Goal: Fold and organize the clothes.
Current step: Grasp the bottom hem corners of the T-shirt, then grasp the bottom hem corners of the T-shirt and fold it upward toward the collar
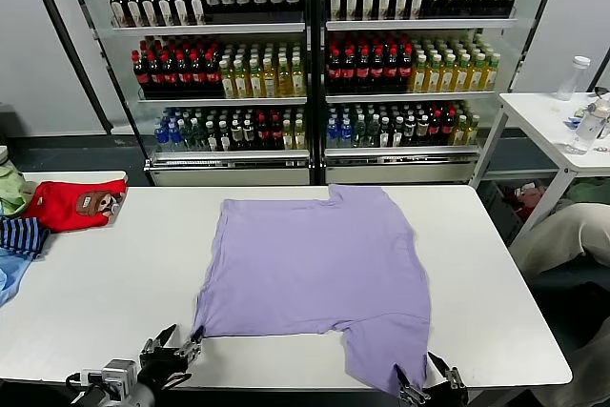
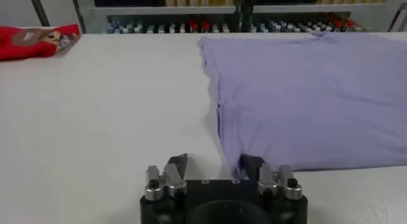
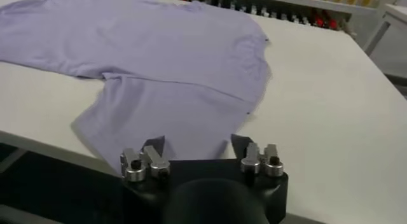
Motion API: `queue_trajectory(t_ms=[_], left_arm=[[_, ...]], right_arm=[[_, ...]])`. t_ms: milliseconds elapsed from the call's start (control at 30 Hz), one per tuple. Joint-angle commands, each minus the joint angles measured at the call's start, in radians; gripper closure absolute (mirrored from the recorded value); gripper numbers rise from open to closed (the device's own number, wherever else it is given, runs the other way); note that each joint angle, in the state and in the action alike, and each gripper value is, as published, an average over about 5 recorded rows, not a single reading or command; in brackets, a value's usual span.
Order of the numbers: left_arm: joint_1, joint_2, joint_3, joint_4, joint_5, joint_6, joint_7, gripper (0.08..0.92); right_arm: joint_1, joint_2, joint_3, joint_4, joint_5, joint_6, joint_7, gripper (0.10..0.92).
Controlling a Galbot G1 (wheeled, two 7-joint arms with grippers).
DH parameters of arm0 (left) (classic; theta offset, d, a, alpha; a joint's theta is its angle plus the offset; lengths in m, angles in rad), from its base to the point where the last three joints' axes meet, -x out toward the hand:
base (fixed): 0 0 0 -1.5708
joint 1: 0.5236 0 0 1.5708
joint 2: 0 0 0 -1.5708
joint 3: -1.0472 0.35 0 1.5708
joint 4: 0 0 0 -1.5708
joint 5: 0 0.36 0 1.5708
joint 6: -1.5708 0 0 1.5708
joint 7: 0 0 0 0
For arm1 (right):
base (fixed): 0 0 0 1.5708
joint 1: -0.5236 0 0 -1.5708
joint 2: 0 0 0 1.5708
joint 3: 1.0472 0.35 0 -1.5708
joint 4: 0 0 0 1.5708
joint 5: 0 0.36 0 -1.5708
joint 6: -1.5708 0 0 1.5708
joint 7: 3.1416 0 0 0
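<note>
The lavender T-shirt point(image 1: 319, 274) lies flat on the white table point(image 1: 114, 274), plain side up, with one sleeve hanging toward the front edge. My left gripper point(image 1: 179, 342) is open at the shirt's front left corner; in the left wrist view point(image 2: 215, 163) one finger is at the fabric's corner point(image 2: 299, 98) and the other over bare table. My right gripper point(image 1: 425, 371) is open at the table's front edge, at the sleeve's end; in the right wrist view point(image 3: 197, 141) the sleeve point(image 3: 165, 126) lies between the open jaws.
A red garment with a brown patch point(image 1: 74, 204) and a blue striped garment point(image 1: 21, 234) lie at the table's far left. Drink shelves point(image 1: 315, 54) stand behind. A second white table point(image 1: 558, 121) with bottles is at the right.
</note>
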Motion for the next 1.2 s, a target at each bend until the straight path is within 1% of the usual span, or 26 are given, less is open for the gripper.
queue_trajectory(t_ms=[33, 133, 200, 367, 433, 500, 633, 767, 867, 967, 1067, 1200], left_arm=[[0.006, -0.011, 0.010, 0.013, 0.017, -0.010, 0.022, 0.536], [0.003, -0.015, 0.015, 0.013, 0.026, -0.013, 0.026, 0.623], [0.001, -0.018, 0.018, 0.014, 0.035, -0.019, 0.029, 0.666], [0.003, -0.018, 0.012, 0.002, 0.043, -0.041, 0.037, 0.822], [0.011, -0.015, 0.007, -0.013, 0.042, -0.045, 0.037, 0.877], [0.029, -0.009, 0.003, -0.039, 0.041, -0.046, 0.034, 0.909], [0.129, 0.010, -0.007, -0.143, 0.040, -0.044, 0.008, 0.917], [0.275, 0.042, -0.044, -0.268, 0.040, -0.038, -0.046, 0.917], [0.342, 0.065, -0.080, -0.330, 0.041, -0.027, -0.082, 0.917], [0.366, 0.079, -0.114, -0.348, 0.041, -0.019, -0.101, 0.917], [0.365, 0.081, -0.140, -0.330, 0.043, -0.031, -0.106, 0.917], [0.307, 0.076, -0.153, -0.267, 0.046, -0.065, -0.094, 0.917]], right_arm=[[0.007, 0.000, -0.017, -0.008, 0.058, -0.021, 0.019, 0.584], [0.017, 0.001, -0.017, -0.011, 0.063, -0.014, 0.017, 0.671], [0.023, 0.001, -0.013, -0.011, 0.064, -0.011, 0.012, 0.731], [0.023, -0.011, 0.034, 0.002, 0.090, -0.010, -0.009, 0.871], [0.017, -0.018, 0.063, 0.016, 0.110, -0.013, -0.020, 0.901], [-0.001, -0.027, 0.100, 0.041, 0.128, -0.019, -0.031, 0.913], [-0.102, -0.048, 0.217, 0.132, 0.170, -0.038, -0.053, 0.913], [-0.246, -0.067, 0.350, 0.225, 0.203, -0.044, -0.073, 0.913], [-0.298, -0.065, 0.389, 0.270, 0.209, -0.046, -0.079, 0.913], [-0.283, -0.054, 0.366, 0.286, 0.205, -0.048, -0.082, 0.913], [-0.252, -0.046, 0.326, 0.277, 0.199, -0.046, -0.082, 0.913], [-0.152, -0.044, 0.278, 0.258, 0.190, -0.043, -0.077, 0.913]])
